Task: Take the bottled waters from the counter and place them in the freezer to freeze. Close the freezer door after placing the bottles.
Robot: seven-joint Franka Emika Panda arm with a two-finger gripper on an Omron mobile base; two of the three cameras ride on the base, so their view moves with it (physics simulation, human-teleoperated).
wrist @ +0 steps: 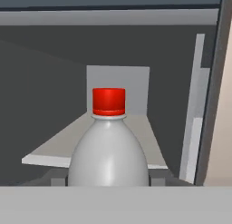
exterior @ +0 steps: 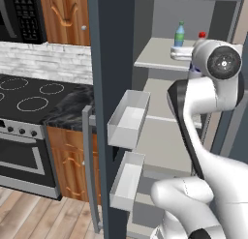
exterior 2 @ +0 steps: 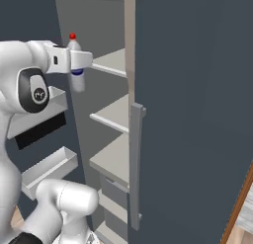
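On your left, the freezer door [exterior: 112,78] stands wide open, its two white bins [exterior: 127,118] facing into the opening. Further in, the green-capped bottle [exterior: 179,34] already stands upright near the front of the top shelf [exterior: 155,56]. Just right of it, your tool [exterior 2: 81,61] carries the red-capped bottle [exterior 2: 75,65], clamped around its body and hanging in the air out in front of that shelf's front edge, not yet resting on anything. In the hand view its cap [wrist: 108,101] sits level and centred on the shelf ahead. Push straight in, keep the bottle upright, and steer to the right-hand part of the shelf so you don't knock the green one. Lower until the base sits flat before you let go.
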